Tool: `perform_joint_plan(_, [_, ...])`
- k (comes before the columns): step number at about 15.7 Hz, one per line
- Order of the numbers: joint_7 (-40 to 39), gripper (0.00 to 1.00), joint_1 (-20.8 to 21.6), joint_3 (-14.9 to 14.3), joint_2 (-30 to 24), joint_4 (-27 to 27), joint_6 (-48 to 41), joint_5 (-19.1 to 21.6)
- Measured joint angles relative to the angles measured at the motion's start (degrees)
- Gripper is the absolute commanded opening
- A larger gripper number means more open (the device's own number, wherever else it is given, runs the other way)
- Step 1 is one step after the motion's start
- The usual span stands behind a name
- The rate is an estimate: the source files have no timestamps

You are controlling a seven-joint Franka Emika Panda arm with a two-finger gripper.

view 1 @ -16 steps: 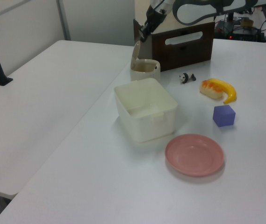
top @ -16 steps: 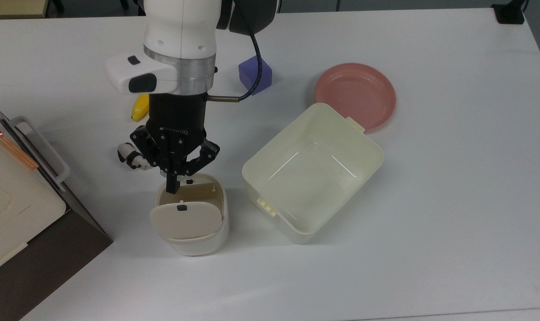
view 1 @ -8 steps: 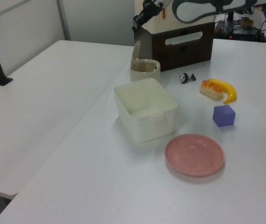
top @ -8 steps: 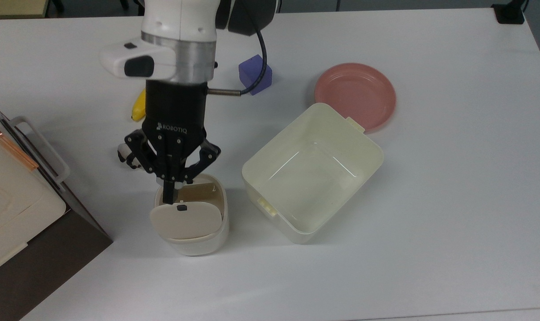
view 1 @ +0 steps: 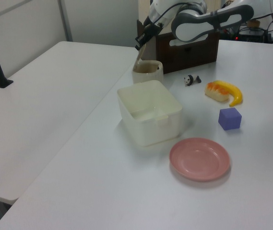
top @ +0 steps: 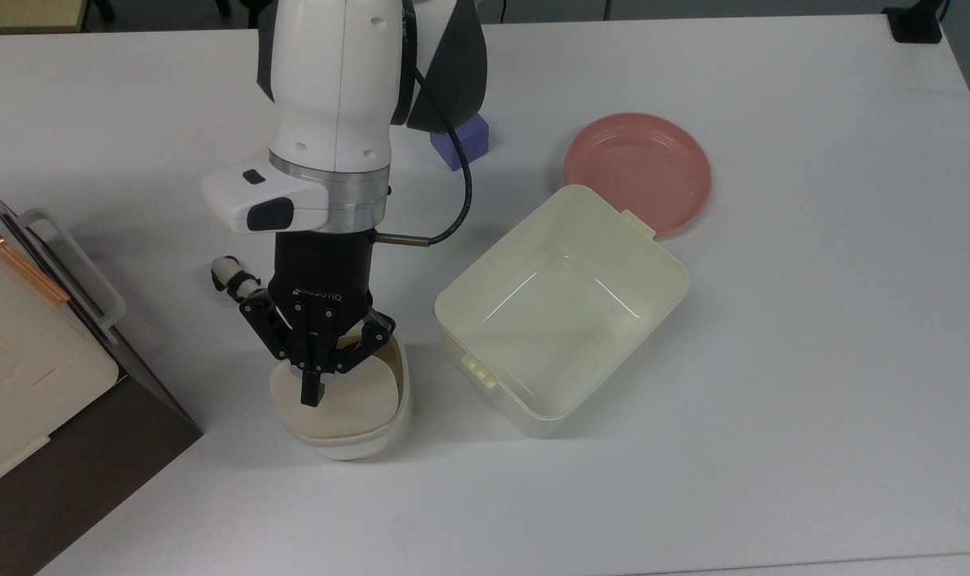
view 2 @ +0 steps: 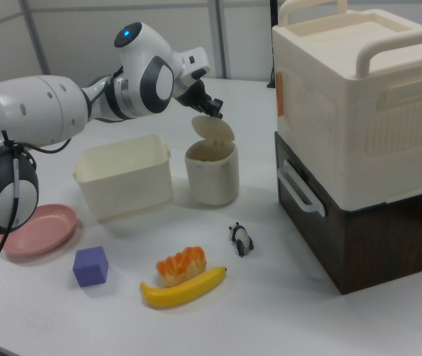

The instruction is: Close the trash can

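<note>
Trash can (top: 349, 428), cream-white, near the table's (top: 773, 360) edge at 7 o'clock in the top view, just beside the lidless cream tub (top: 561, 308), which lies at its 2 o'clock. Beige lid (view 2: 213, 129) raised on its hinge, tilted over the opening, not yet shut. Gripper (top: 312, 392), fingers pressed together with nothing between them, directly above the lid in the top view; at the lid's upper edge (view 2: 212, 110) in the right view, contact not discernible. Pink plate (top: 637, 172) at 1 o'clock of the tub, touching or just behind its corner. Purple cube (top: 462, 146) partly hidden behind the arm. Panda figurine (view 2: 240, 239), banana (view 2: 183, 289) and orange-topped food piece (view 2: 181, 265) near the brown-and-cream cabinet (view 2: 359, 141).
</note>
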Motion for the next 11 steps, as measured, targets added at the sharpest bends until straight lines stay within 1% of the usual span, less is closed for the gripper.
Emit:
perform_joint_plan(2, [0.00, 0.00, -0.04, -0.11, 0.37, -0.16, -0.76, -0.71])
perform_joint_plan(5, [-0.25, 0.00, -0.17, -0.21, 0.66, -0.31, -6.69, -0.89])
perform_joint_plan(11, [-0.31, 0.00, -0.35, -0.21, 0.66, -0.15, -14.33, -0.89])
